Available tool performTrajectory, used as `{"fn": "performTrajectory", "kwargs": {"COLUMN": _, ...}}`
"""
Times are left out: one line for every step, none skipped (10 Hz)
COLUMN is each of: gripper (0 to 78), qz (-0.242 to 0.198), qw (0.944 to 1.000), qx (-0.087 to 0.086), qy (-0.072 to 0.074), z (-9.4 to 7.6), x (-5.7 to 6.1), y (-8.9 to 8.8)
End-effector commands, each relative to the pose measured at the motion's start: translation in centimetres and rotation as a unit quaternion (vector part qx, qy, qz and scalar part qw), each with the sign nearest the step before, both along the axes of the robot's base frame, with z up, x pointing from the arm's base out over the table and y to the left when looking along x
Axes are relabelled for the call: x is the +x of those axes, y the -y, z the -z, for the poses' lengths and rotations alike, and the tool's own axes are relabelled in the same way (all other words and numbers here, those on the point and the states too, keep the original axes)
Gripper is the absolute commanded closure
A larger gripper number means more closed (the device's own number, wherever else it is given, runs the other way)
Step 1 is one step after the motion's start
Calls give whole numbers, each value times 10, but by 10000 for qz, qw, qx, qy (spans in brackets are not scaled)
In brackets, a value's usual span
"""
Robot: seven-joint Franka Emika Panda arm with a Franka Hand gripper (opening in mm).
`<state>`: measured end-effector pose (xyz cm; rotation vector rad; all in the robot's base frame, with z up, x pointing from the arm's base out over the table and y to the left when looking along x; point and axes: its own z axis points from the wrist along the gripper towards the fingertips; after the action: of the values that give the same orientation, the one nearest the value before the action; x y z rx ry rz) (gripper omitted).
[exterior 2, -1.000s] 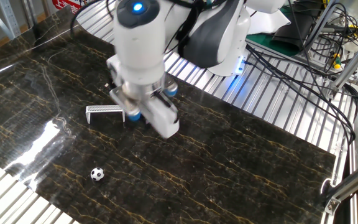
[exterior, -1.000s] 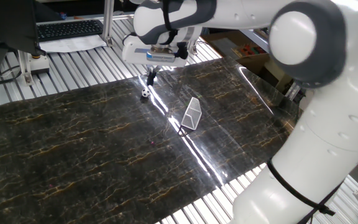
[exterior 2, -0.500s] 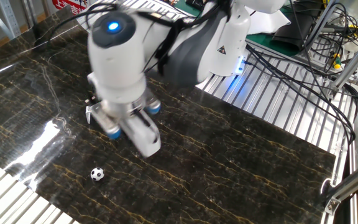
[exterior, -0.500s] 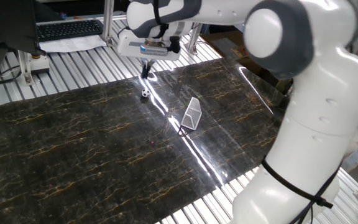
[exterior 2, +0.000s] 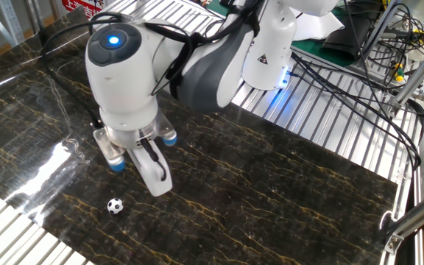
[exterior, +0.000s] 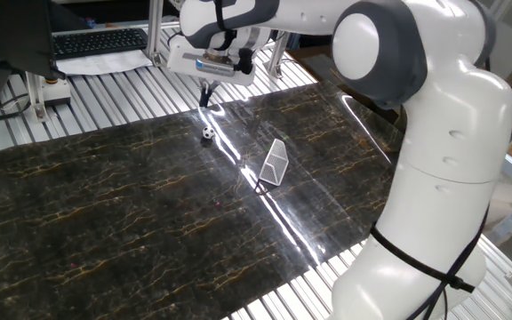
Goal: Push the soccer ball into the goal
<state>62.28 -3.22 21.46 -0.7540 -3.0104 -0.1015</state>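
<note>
The soccer ball [exterior: 207, 134] [exterior 2: 115, 206], tiny and white with black patches, lies on the dark marbled mat [exterior: 105, 204]. The goal [exterior: 275, 163], a small white-framed wedge with pale netting, sits to the ball's right on the same mat, a few ball-widths away. My gripper [exterior: 206, 98] hangs just behind the ball, on the side away from the goal, well above the mat and not touching the ball. Its dark fingers are pressed together with nothing between them. In the other fixed view my arm's wrist [exterior 2: 127, 88] hides the goal.
The mat lies on a slatted metal table [exterior: 105, 89]. A keyboard [exterior: 100, 40] and papers sit behind the mat. Cardboard boxes [exterior: 363, 84] stand at the right. The robot base [exterior 2: 271, 51] and loose cables [exterior 2: 359, 44] are at the far side. Glare streaks cross the mat.
My gripper has moved a short way further from the goal, to a spot behind the ball. The ball and the goal have stayed where they were.
</note>
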Motion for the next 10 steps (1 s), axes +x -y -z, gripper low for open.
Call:
{"fn": "performTrajectory", "kwargs": {"gripper": 776, "qz": 418, "qw": 9991, "qx": 81, "qy": -2, "z": 6, "x": 8, "y": 2}}
{"fn": "performTrajectory", "kwargs": {"gripper": 776, "qz": 499, "qw": 9987, "qx": 74, "qy": -23, "z": 10, "x": 18, "y": 3}}
{"fn": "performTrajectory", "kwargs": {"gripper": 776, "qz": 594, "qw": 9982, "qx": 7, "qy": -66, "z": 14, "x": 30, "y": 5}}
{"fn": "performTrajectory", "kwargs": {"gripper": 776, "qz": 617, "qw": 9979, "qx": -167, "qy": -76, "z": 20, "x": 40, "y": 7}}
{"fn": "performTrajectory", "kwargs": {"gripper": 776, "qz": 591, "qw": 9977, "qx": -337, "qy": -46, "z": 26, "x": 45, "y": 8}}
{"fn": "performTrajectory", "kwargs": {"gripper": 776, "qz": 588, "qw": 9978, "qx": -315, "qy": -16, "z": 35, "x": 47, "y": 9}}
{"fn": "performTrajectory", "kwargs": {"gripper": 776, "qz": 609, "qw": 9977, "qx": -304, "qy": -6, "z": 42, "x": 48, "y": 9}}
{"fn": "performTrajectory", "kwargs": {"gripper": 776, "qz": 661, "qw": 9974, "qx": -284, "qy": -20, "z": 42, "x": 48, "y": 9}}
{"fn": "performTrajectory", "kwargs": {"gripper": 776, "qz": 679, "qw": 9973, "qx": -283, "qy": -29, "z": 42, "x": 48, "y": 9}}
{"fn": "performTrajectory", "kwargs": {"gripper": 776, "qz": 694, "qw": 9973, "qx": -245, "qy": -92, "z": 42, "x": 48, "y": 9}}
